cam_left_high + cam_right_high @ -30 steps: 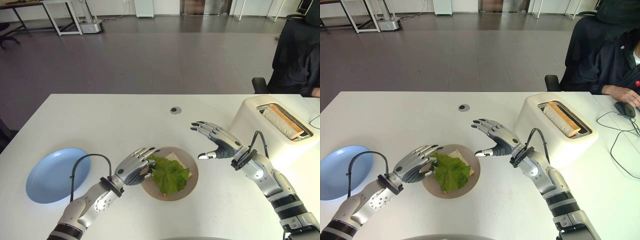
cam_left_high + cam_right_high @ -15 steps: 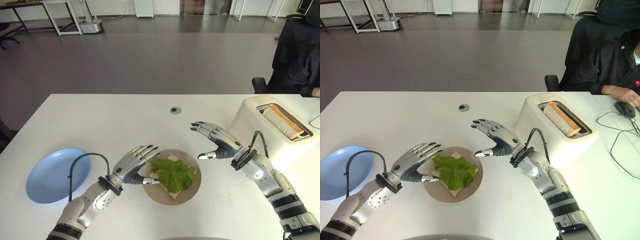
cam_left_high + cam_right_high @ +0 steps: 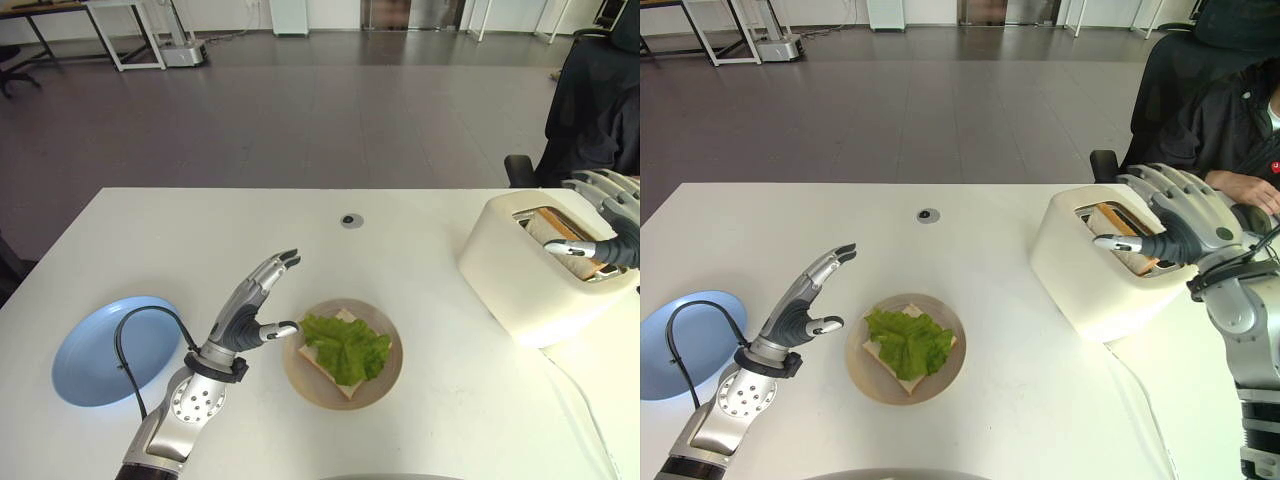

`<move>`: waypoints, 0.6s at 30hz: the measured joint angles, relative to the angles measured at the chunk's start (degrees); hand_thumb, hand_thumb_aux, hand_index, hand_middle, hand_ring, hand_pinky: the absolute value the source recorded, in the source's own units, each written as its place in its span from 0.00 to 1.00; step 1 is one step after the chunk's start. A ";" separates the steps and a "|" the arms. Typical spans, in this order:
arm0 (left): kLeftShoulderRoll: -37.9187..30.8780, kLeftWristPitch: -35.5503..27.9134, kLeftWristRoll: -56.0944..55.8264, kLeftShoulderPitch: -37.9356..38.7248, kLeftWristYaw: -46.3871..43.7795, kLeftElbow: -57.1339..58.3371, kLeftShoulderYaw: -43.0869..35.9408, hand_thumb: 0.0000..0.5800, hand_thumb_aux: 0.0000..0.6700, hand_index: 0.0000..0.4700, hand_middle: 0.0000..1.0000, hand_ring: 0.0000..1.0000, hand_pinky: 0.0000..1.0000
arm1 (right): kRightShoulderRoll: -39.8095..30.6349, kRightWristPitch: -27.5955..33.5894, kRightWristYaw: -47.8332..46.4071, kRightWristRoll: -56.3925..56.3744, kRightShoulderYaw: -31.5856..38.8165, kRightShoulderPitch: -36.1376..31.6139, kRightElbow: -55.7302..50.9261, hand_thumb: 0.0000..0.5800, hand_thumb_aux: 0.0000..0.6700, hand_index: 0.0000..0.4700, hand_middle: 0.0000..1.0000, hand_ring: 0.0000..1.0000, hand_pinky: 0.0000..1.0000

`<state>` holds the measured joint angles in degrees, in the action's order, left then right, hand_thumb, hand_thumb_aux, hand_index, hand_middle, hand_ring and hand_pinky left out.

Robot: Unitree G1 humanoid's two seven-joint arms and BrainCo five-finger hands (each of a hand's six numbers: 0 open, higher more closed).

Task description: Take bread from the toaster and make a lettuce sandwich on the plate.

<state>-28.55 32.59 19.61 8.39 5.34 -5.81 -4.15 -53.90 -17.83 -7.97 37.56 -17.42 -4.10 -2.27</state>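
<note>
Green lettuce (image 3: 345, 343) lies on a bread slice (image 3: 317, 356) on the tan plate (image 3: 387, 373), the left hand (image 3: 248, 312) at its 9 o'clock with fingers apart, while at 2 o'clock the right hand (image 3: 1187, 214), fingers spread, hovers over the white toaster (image 3: 515, 292) holding a second slice (image 3: 553, 228).

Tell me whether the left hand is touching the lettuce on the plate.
Apart. In the right eye view the left hand stands left of the plate, and bare plate rim shows between its thumb and the lettuce.
</note>
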 measured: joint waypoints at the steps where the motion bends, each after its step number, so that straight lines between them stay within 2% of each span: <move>1: 0.61 0.01 0.11 -0.21 -0.41 0.01 -0.02 0.00 0.00 0.00 0.00 0.00 0.00 | -0.63 1.41 0.00 1.29 0.15 0.56 -1.92 0.00 0.00 0.00 0.00 0.00 0.00; 2: 0.66 0.02 0.55 -0.35 -0.66 0.05 0.00 0.00 0.00 0.00 0.00 0.00 0.00 | -0.95 2.23 -0.02 1.79 0.47 0.82 -3.00 0.06 0.03 0.03 0.00 0.00 0.00; 3: 0.76 0.05 0.75 -0.39 -0.84 0.12 0.02 0.00 0.00 0.00 0.00 0.00 0.00 | -1.11 2.86 -0.06 1.78 1.09 0.91 -3.67 0.42 0.24 0.24 0.00 0.00 0.00; 4: 1.01 0.19 0.99 -0.42 -0.92 0.17 0.06 0.00 0.00 0.00 0.00 0.00 0.00 | -1.19 2.97 -0.12 1.61 1.32 0.89 -4.04 0.85 0.61 0.61 0.00 0.00 0.00; 5: 1.12 0.28 1.24 -0.42 -0.98 0.18 0.16 0.00 0.00 0.00 0.00 0.00 0.00 | -1.33 3.04 -0.17 1.03 1.57 0.74 -4.23 1.00 1.00 1.00 0.00 0.00 0.00; 12: 1.74 0.74 1.75 -0.29 -1.05 0.23 1.14 0.00 0.00 0.00 0.00 0.00 0.00 | -0.28 0.59 -0.74 -4.98 4.18 -1.27 -1.98 1.00 1.00 1.00 0.00 0.00 0.00; 18: 2.40 1.29 1.83 -0.31 -1.37 0.97 1.45 0.00 0.00 0.00 0.00 0.00 0.00 | 0.71 2.33 -2.84 -10.63 3.84 -1.27 -1.51 1.00 1.00 1.00 0.00 0.00 0.00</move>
<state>-26.15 33.88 21.43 8.08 3.97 -4.84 -2.70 -53.19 -15.50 -10.80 26.94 -13.58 -5.37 -3.78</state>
